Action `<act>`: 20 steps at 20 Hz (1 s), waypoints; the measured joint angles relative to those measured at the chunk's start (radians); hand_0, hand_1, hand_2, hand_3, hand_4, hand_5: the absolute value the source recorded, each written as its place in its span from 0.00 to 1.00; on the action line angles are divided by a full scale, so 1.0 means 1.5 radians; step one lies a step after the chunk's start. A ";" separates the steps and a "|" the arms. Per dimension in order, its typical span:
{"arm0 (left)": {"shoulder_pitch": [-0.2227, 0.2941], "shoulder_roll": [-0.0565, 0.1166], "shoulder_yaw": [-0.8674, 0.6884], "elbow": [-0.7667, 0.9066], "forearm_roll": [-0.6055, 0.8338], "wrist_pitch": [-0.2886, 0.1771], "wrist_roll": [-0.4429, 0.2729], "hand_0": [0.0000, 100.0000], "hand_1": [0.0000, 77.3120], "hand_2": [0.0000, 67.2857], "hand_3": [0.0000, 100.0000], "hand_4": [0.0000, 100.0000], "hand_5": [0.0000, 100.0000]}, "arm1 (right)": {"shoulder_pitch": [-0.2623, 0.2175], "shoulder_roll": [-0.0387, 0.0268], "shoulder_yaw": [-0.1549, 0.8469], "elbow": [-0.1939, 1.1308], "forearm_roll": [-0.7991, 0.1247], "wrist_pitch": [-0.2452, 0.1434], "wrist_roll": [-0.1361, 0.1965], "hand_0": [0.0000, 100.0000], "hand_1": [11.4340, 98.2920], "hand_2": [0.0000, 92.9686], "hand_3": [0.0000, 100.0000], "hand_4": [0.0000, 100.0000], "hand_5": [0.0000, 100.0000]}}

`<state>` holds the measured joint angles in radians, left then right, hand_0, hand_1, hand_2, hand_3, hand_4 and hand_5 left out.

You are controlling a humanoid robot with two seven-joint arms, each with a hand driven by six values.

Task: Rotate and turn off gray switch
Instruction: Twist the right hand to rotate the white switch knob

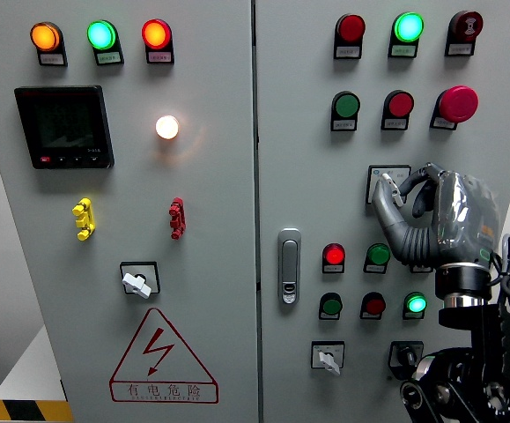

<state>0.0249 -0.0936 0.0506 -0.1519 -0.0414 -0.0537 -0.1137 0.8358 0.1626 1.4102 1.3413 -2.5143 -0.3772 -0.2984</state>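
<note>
The gray control cabinet fills the view, with two doors side by side. The right hand comes up from the lower right, and its fingers are curled around the gray switch on the right door, just under the middle row of buttons; the switch is a small gray knob on a square plate, partly hidden by the hand. Two other gray rotary switches show: one on the left door and one low on the right door. On the left door three pilot lights glow at the top, and a digital meter sits below them.
</note>
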 measured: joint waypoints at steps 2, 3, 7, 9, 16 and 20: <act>0.000 0.000 0.000 0.000 0.000 0.000 0.000 0.00 0.00 0.15 0.21 0.12 0.12 | 0.000 0.0000 0.000 0.000 0.000 -0.001 0.000 0.54 0.29 0.79 0.97 0.83 0.88; 0.000 0.000 0.000 0.000 0.000 0.000 0.000 0.00 0.00 0.15 0.21 0.12 0.12 | 0.000 -0.0001 0.000 0.000 0.000 -0.002 0.000 0.55 0.29 0.79 0.97 0.83 0.88; 0.000 0.000 0.000 0.000 0.000 0.000 0.000 0.00 0.00 0.15 0.21 0.12 0.12 | 0.000 -0.0001 -0.002 -0.002 0.000 -0.009 0.000 0.55 0.30 0.80 0.97 0.83 0.88; 0.000 0.000 0.000 0.000 0.000 0.000 0.000 0.00 0.00 0.15 0.21 0.12 0.12 | 0.000 -0.0001 -0.002 -0.002 0.000 -0.010 0.000 0.60 0.35 0.80 0.98 0.83 0.88; 0.000 0.000 0.000 0.000 0.000 0.000 0.000 0.00 0.00 0.15 0.21 0.12 0.12 | 0.000 -0.0005 -0.003 -0.002 0.000 -0.010 0.001 0.73 0.37 0.79 0.96 0.83 0.88; 0.000 0.000 0.000 0.000 0.000 0.000 0.000 0.00 0.00 0.15 0.21 0.12 0.12 | -0.004 -0.0018 -0.003 0.003 -0.001 -0.011 0.001 0.77 0.34 0.74 0.93 0.83 0.87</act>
<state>0.0252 -0.0936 0.0506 -0.1519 -0.0414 -0.0537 -0.1144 0.8300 0.1598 1.4051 1.3464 -2.5153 -0.3942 -0.2975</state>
